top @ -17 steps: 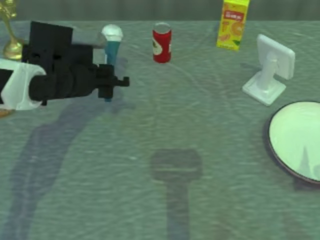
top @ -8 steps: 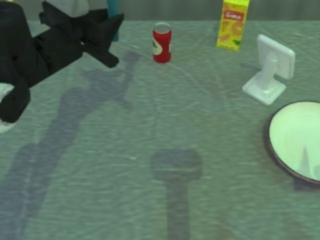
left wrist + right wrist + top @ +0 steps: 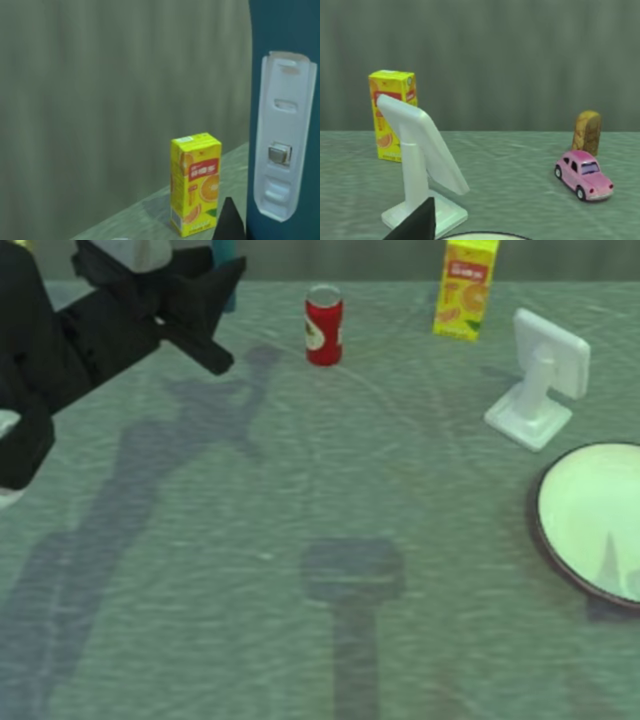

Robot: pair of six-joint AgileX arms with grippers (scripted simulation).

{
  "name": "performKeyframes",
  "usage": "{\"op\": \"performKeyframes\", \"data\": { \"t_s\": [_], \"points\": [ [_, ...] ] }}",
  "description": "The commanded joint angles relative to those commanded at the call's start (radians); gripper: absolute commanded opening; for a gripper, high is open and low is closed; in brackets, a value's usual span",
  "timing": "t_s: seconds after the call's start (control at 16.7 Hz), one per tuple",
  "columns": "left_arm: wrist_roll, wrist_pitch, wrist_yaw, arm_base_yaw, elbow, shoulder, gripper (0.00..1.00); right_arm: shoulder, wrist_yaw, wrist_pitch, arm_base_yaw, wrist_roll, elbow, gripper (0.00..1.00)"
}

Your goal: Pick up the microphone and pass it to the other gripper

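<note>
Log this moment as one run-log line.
stage: lift | left tool: far-left corner, raised, shut on microphone | right tool: out of top view, near white stand | handover: not yet

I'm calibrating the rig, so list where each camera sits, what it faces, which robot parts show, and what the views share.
Top view: above the table, looking down on the red can; the left gripper shows at upper left.
Left wrist view: on the left arm, facing the grey backdrop; the dark teal microphone fills its edge beside a black fingertip.
Right wrist view: on the right arm, low over the table, facing the white stand and pink toy car.
All three share the yellow juice carton.
</note>
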State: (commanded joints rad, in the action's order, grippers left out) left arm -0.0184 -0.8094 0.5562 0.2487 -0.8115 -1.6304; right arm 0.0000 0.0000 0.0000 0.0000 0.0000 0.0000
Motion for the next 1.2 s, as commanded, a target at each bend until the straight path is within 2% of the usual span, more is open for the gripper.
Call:
{"op": "performKeyframes", "data": {
  "t_s": [0.18, 0.54, 0.66, 0.78, 1.2],
  "points": [
    [0.012, -0.032, -0.066, 0.064, 0.015, 0.005, 0.00, 0.000, 0.000, 0.000, 0.000, 0.000, 0.000, 1.00],
    [0.063, -0.137, -0.317, 0.296, 0.078, 0.033, 0.00, 0.000, 0.000, 0.000, 0.000, 0.000, 0.000, 1.00],
    [0.076, -0.165, -0.379, 0.356, 0.094, 0.045, 0.00, 0.000, 0.000, 0.000, 0.000, 0.000, 0.000, 1.00],
    [0.081, -0.176, -0.400, 0.377, 0.100, 0.051, 0.00, 0.000, 0.000, 0.000, 0.000, 0.000, 0.000, 1.00],
    [0.081, -0.176, -0.400, 0.377, 0.100, 0.051, 0.00, 0.000, 0.000, 0.000, 0.000, 0.000, 0.000, 1.00]
  ]
}}
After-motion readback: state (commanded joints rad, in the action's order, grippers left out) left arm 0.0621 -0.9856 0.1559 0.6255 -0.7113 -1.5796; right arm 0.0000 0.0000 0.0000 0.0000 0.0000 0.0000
